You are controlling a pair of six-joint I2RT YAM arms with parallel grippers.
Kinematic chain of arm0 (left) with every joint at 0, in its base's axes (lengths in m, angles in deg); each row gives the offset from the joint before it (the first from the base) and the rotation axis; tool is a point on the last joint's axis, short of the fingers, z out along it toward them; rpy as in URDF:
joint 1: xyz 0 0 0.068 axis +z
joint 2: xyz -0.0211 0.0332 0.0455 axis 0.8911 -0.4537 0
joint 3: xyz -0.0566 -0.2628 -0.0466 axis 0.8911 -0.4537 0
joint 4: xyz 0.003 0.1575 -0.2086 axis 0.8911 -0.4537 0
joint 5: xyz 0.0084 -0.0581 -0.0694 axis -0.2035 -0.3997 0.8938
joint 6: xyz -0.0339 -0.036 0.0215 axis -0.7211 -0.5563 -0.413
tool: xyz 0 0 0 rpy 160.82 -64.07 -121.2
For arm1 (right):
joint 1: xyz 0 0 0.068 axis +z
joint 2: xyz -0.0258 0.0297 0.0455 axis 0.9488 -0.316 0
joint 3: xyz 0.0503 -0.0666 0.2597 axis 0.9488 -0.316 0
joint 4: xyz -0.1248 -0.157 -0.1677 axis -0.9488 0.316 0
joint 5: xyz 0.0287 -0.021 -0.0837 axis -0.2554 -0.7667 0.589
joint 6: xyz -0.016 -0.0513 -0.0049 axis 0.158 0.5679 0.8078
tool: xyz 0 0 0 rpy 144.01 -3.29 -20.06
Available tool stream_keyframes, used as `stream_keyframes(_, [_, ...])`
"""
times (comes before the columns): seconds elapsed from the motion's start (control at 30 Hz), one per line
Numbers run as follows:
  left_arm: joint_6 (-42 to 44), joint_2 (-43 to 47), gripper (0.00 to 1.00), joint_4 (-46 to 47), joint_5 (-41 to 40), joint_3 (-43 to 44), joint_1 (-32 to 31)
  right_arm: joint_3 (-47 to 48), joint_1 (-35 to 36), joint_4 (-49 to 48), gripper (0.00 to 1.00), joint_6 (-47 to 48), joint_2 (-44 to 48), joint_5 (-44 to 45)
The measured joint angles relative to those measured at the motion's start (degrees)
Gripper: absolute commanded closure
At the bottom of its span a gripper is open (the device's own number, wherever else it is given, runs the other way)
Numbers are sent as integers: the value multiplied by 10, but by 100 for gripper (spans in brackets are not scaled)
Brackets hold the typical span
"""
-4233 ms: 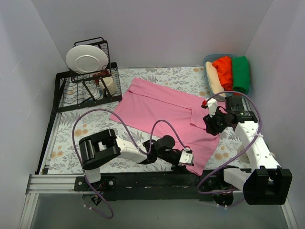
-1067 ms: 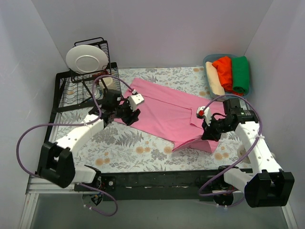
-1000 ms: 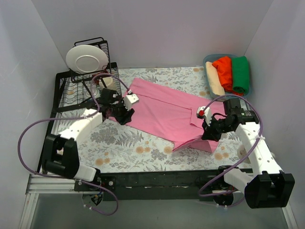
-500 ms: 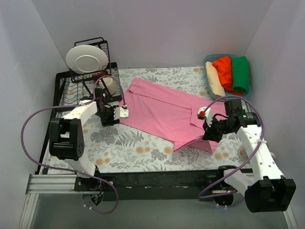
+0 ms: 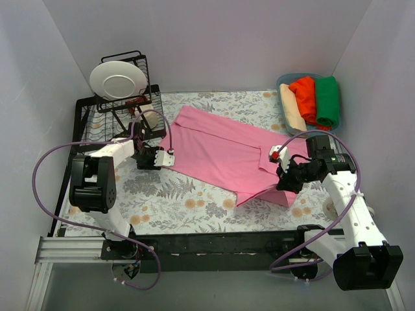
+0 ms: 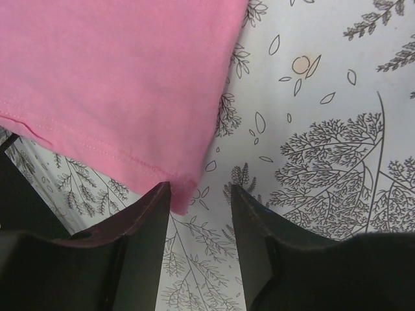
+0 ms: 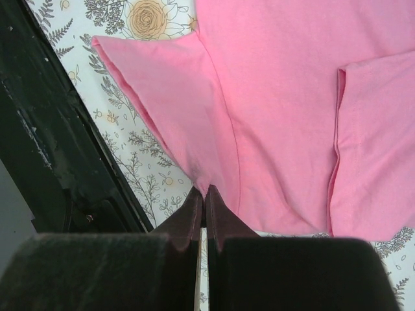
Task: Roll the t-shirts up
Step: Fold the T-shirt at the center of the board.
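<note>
The flower-printed table is covered across its middle by the pink t-shirt, spread flat from far left to near right. A red-orange t-shirt, green t-shirt and cream t-shirt are packed rolled in the bin at the far right. The right gripper is pressed together on the pink t-shirt's near right fold. The left gripper is held with jaws spread, the shirt's left hem corner between them.

Staged lab booth: bare white walls around a floral-covered table, dish rack.
</note>
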Motion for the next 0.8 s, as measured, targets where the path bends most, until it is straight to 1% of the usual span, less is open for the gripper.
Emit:
stream_keyframes(0.07, [5, -4, 61, 1, -2, 3, 0, 0, 0, 0, 99, 0, 0, 0])
stream_keyframes(0.2, [12, -14, 68, 10, -11, 10, 0, 0, 0, 0, 99, -1, -1, 2])
stream_keyframes(0.3, [18, -18, 80, 24, -20, 10, 0, 0, 0, -1, 99, -2, -2, 2])
stream_keyframes(0.33, [21, -20, 90, 28, -23, 10, 0, 0, 0, -1, 99, -2, -3, 3])
stream_keyframes(0.4, [25, -22, 98, 30, -30, 10, 0, 0, 0, -1, 99, -2, -3, 3])
stream_keyframes(0.43, [28, -23, 100, 30, -32, 9, 0, 0, 0, -1, 99, -2, -3, 6])
stream_keyframes(0.63, [41, -8, 100, 32, -39, -12, 0, 0, 0, 0, 99, -3, 7, 14])
stream_keyframes(0.8, [37, 22, 100, 1, -41, -36, 0, 0, 0, 9, 99, -9, 32, 21])
